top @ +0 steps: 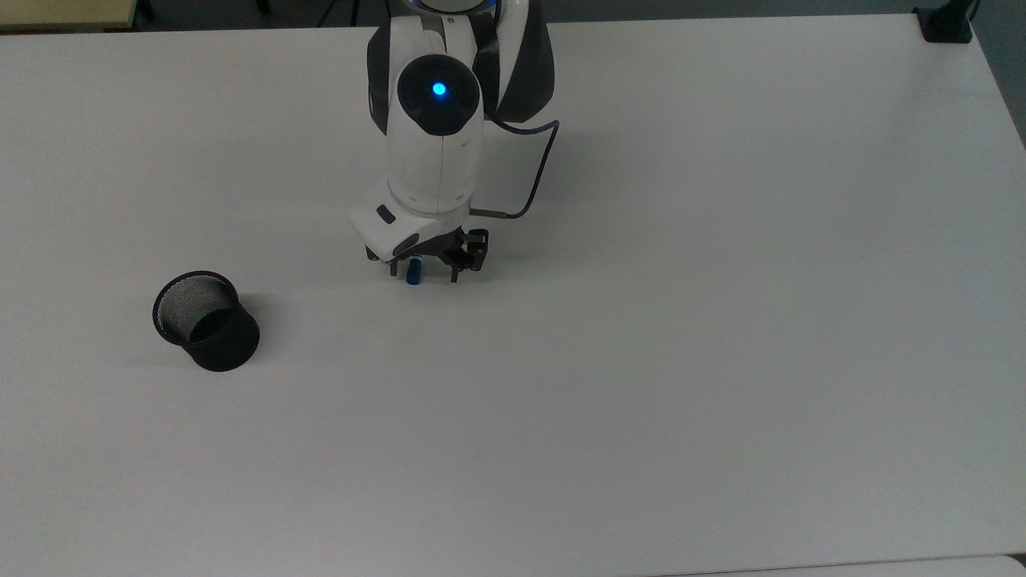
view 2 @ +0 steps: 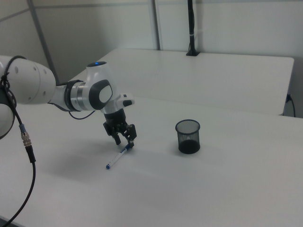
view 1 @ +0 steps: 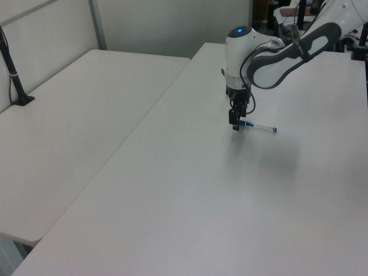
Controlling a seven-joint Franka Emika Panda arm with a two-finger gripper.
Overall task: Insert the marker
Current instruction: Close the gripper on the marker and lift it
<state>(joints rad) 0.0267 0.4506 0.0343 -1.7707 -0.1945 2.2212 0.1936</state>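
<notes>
End effector (top: 422,276) spread open low over the blue-capped end of the slim white-barrelled marker (view 1: 259,126) lying flat on the white desk (top: 641,361): closing so far off-centre may pivot or tilt it, spoiling insertion into the black mesh cup (top: 206,320), well apart.

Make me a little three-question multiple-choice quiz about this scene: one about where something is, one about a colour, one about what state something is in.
1. In the top view, where is the mesh cup relative to the marker?
A. to the top view's left
B. to the top view's right
C. touching it

2. What colour is the marker's visible end in the top view?
A. red
B. blue
C. green

3. How is the marker placed?
A. standing in the cup
B. lifted in the air
C. lying on the table

Answers: 1 A, the cup stands apart on the top view's left. 2 B, a blue tip shows below the end effector. 3 C, the right view shows it flat on the table.
</notes>
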